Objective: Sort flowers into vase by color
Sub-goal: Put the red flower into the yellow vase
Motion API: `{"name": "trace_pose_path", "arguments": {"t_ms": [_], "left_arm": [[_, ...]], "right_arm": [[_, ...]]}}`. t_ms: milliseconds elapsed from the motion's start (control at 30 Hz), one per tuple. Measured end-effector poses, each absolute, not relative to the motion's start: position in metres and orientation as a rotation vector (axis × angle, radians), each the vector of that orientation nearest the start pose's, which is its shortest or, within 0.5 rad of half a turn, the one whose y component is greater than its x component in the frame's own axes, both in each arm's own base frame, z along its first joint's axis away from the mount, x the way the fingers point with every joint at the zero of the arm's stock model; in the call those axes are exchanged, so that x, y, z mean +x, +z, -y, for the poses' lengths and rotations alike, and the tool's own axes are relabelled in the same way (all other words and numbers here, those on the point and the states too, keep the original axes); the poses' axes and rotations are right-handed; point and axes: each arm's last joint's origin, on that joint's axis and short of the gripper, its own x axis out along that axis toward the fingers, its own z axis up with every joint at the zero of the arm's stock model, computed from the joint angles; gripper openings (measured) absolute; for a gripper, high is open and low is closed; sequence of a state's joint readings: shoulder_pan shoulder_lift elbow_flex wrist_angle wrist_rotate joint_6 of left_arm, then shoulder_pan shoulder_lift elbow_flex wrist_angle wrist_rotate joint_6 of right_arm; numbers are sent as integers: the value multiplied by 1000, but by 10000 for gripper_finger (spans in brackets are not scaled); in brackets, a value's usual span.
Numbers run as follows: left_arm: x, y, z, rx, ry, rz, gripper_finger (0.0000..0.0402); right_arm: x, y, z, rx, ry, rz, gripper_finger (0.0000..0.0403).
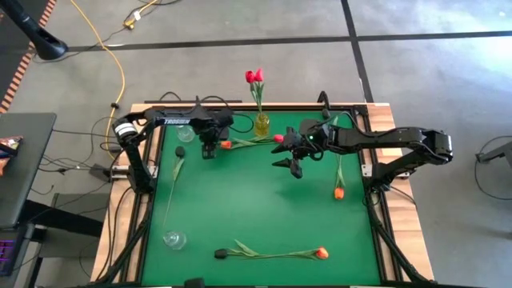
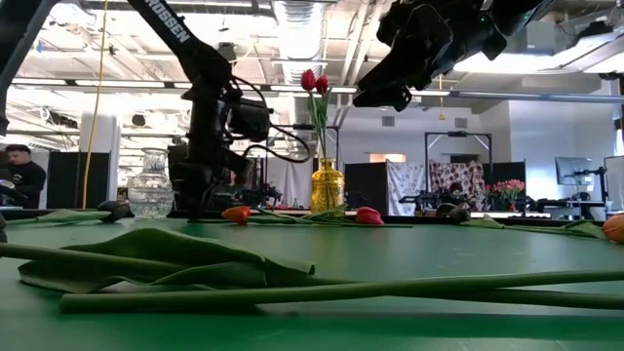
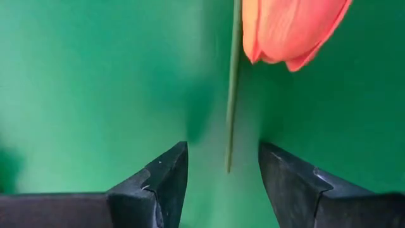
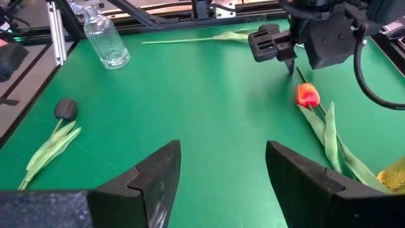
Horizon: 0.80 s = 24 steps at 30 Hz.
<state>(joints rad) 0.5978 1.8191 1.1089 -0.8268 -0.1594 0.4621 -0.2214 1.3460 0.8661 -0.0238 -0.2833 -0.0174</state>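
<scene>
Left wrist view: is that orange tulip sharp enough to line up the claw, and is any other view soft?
Left wrist view: the orange tulip head is soft and cropped, the red-pink tulip's thin stem blurred, while the open left claw is crisp. Low view: the nearest stem and leaf are out of focus; ceiling lights glare behind.

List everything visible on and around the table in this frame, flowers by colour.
red tulips: two, red, standing in the yellow vase
yellow vase: one, yellow glass, back middle of the mat
clear vases: two, clear glass, one front left, one back left, empty
orange tulips: three, lying flat; one back left, one on the right, one at the front
red-pink tulip: one, lying beside the yellow vase
near-black tulips: two, lying flat; one left, one front
green mat: one, covering the table
person: one, dark clothes, in the room beyond
left gripper: open, straddling the red-pink tulip's stem
right gripper: open, raised above mid-table
</scene>
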Motion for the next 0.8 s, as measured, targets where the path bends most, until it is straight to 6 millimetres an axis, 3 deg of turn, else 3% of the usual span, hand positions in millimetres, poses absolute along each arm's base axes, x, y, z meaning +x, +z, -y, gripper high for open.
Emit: {"name": "trace_pose_path", "arguments": {"t_ms": [267,367,567,800], "left_arm": [[254,143,-177,5,221,-1586,170],[253,141,-176,-8,216,-1588,135],[253,140,-175,-23,217,-1591,22],[256,145,-173,37,223,-1646,2]], "right_arm": [[285,255,56,109,65,-486,259],[285,255,54,109,70,-486,259],[286,255,51,106,84,-487,259],[286,255,50,105,85,-487,259]]}}
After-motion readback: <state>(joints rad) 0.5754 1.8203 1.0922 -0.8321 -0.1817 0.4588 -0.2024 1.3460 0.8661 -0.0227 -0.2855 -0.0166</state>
